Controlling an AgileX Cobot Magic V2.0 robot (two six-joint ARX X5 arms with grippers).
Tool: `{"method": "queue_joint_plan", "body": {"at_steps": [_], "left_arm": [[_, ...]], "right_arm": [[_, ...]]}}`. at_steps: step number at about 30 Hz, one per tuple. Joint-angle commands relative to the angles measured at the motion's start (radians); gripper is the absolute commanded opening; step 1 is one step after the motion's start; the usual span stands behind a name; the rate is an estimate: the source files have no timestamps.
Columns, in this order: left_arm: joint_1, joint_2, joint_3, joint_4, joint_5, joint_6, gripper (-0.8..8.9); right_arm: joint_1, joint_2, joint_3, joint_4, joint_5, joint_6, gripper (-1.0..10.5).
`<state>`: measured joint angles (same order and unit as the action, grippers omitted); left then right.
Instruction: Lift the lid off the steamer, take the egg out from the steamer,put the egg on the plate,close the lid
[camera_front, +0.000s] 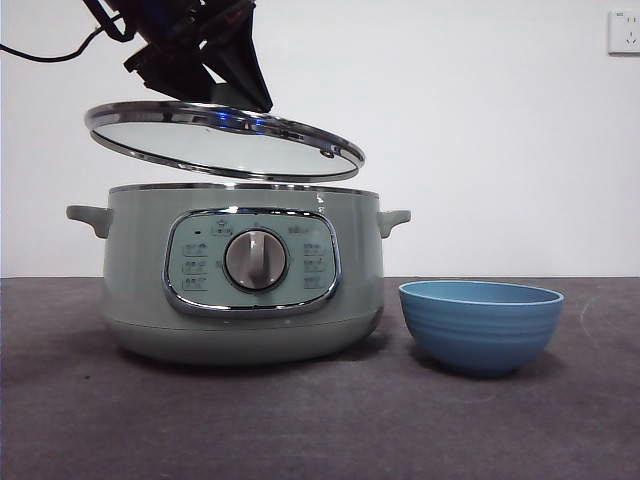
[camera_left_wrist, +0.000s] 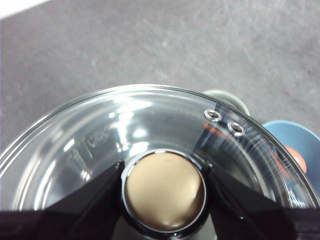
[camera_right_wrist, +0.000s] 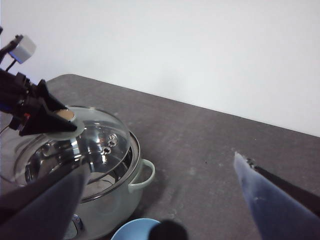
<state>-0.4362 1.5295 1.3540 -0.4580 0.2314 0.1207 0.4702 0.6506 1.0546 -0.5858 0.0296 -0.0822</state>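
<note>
My left gripper (camera_front: 245, 95) is shut on the pale knob (camera_left_wrist: 164, 192) of the glass lid (camera_front: 225, 140). It holds the lid a little above the sage-green steamer (camera_front: 240, 270), tilted down toward the right. The right wrist view shows the raised lid (camera_right_wrist: 95, 140) over the open steamer (camera_right_wrist: 115, 200). The blue bowl (camera_front: 480, 325) stands on the table right of the steamer. In the left wrist view a pinkish-orange rounded thing (camera_left_wrist: 294, 157), seemingly the egg, shows in the bowl (camera_left_wrist: 295, 135) through the glass. My right gripper (camera_right_wrist: 160, 170) is open, empty and high above the table.
A dark grey table (camera_front: 320, 420) runs to a white wall. A wall socket (camera_front: 624, 32) is at the top right. A black cable (camera_front: 40, 52) hangs at the top left.
</note>
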Motion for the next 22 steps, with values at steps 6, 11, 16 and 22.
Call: {"method": "queue_joint_plan", "body": {"at_steps": [6, 11, 16, 22], "left_arm": [[-0.009, 0.031, 0.016, 0.050, 0.010, 0.011, -0.09], [-0.014, 0.042, 0.016, 0.056, 0.006, 0.011, -0.08], [-0.016, 0.043, 0.016, 0.065, 0.008, 0.006, -0.09], [-0.017, 0.058, 0.016, 0.068, 0.006, -0.004, -0.09]], "right_arm": [[0.001, 0.001, 0.002, 0.000, 0.003, 0.007, 5.0], [0.001, 0.001, 0.002, 0.000, 0.003, 0.007, 5.0], [0.001, 0.001, 0.002, 0.000, 0.003, 0.007, 5.0], [0.001, 0.001, 0.002, 0.000, 0.002, 0.011, 5.0]]}}
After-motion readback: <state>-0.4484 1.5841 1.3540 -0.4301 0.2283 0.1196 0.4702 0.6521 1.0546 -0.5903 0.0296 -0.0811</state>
